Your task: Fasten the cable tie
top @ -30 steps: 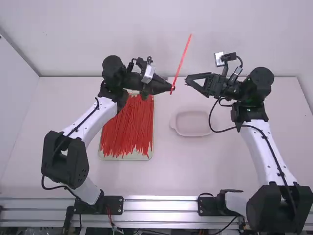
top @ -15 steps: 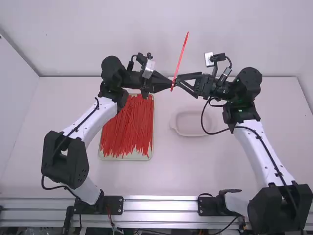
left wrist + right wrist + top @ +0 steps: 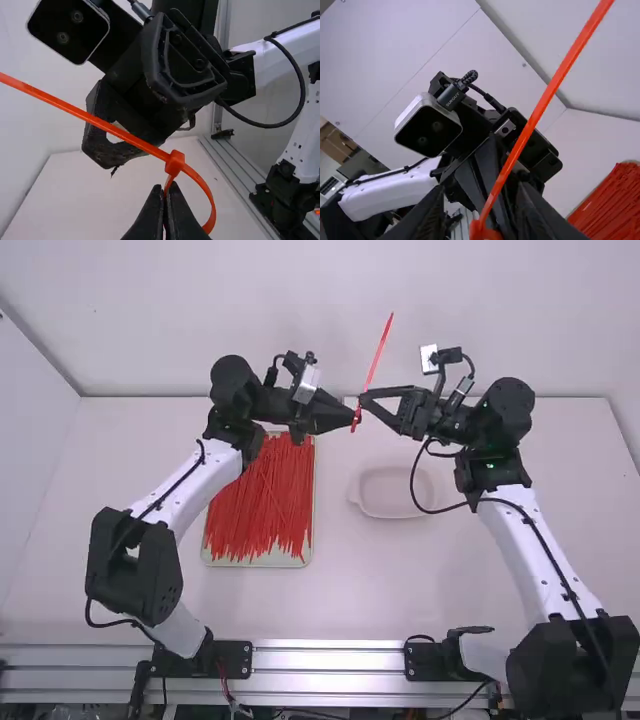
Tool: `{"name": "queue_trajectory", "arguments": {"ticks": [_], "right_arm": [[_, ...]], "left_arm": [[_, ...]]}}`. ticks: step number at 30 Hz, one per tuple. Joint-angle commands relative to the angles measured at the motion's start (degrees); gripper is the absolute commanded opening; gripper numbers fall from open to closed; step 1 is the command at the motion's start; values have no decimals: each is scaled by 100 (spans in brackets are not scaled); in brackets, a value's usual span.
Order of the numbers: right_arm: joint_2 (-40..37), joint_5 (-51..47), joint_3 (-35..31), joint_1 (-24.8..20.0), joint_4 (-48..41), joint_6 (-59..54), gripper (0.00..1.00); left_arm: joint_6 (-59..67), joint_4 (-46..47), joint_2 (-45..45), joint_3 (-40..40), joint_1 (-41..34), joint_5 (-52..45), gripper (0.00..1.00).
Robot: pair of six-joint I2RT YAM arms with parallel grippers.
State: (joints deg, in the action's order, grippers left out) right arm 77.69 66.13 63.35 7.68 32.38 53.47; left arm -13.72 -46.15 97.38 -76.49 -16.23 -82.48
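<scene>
I count two tools up in the air over the far side of the tabletop [image 3: 100, 470], and one orange-red cable tie [image 3: 174, 162] between them. The left tool [image 3: 164, 192] is pinched tight on that tie, its two fingers closed on the strap right under the square head. Beside the grip, one small loop curves round, and the single long tail slants up and away above both tools. The right tool [image 3: 366, 405] faces the left one, tip almost to tip. Its two fingers are partly closed, one on each side of the tail; I cannot tell whether either finger touches the strap.

Down on the tabletop I see one flat tray [image 3: 255, 562] under the left arm, carrying a heap of red ties [image 3: 265, 495] lying roughly lengthwise, too many for me to count. Just beside the tray, below the right tool, sits one shallow white dish [image 3: 352, 492], apart from the tray's edge.
</scene>
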Motion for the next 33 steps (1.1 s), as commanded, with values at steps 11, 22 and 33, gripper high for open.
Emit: {"name": "queue_trajectory", "arguments": {"ticks": [11, 22, 33], "right_arm": [[-120, -15, 151, -39, 15, -105, 0], [-120, 17, 151, -57, 11, -107, 0], [-120, 319, 151, -439, -63, -302, 0]], "left_arm": [[2, -42, 66, 4, -55, -61, 2], [2, -44, 66, 4, -81, -39, 39], [-37, 372, 66, 4, -44, 289, 99]]}}
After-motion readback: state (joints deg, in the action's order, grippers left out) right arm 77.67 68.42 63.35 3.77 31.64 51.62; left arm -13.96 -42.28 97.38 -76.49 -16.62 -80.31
